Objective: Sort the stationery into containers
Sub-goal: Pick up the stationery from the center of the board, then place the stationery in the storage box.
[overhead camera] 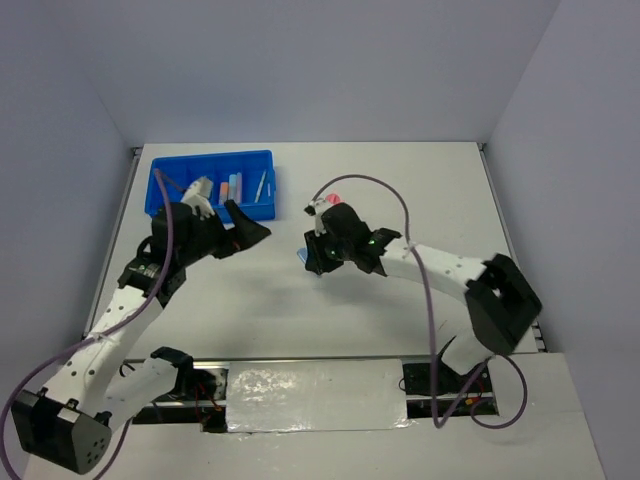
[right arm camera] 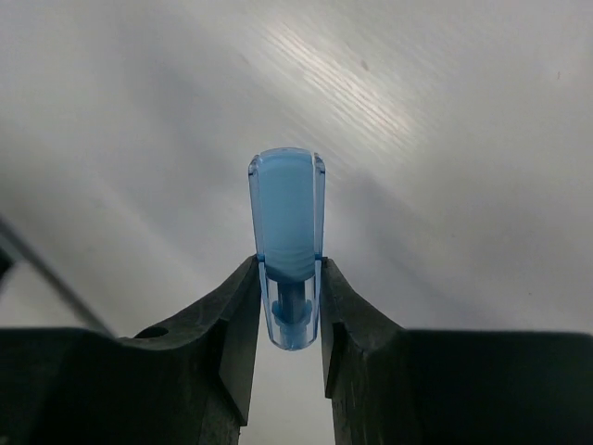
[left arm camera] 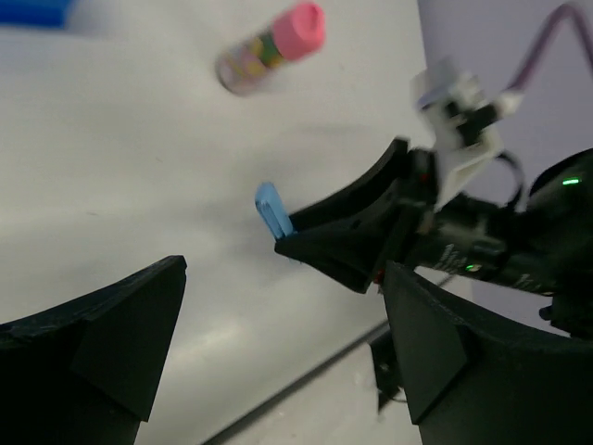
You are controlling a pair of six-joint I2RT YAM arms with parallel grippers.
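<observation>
My right gripper (overhead camera: pixel 314 254) is shut on a short translucent blue marker-like stick (overhead camera: pixel 302 256) just above the white table. In the right wrist view the stick (right arm camera: pixel 287 209) stands out past the gripper (right arm camera: pixel 289 269), clamped near its base. My left gripper (overhead camera: pixel 252 232) is open and empty, facing the right gripper from the left. In its view, the left gripper (left arm camera: pixel 285 276) frames the blue stick (left arm camera: pixel 271 209). The blue divided tray (overhead camera: pixel 160 186) sits at the back left and holds several sticks and a thin pen. A stubby pink-capped cylinder (overhead camera: pixel 333 200) lies behind the right gripper and also shows in the left wrist view (left arm camera: pixel 271 47).
Grey walls close in the table on the left, back and right. A strip of shiny tape (overhead camera: pixel 315 392) runs along the near edge between the arm bases. The right arm's purple cable (overhead camera: pixel 425 290) loops over the table's right half. A tray corner (left arm camera: pixel 32 11) shows at the top left.
</observation>
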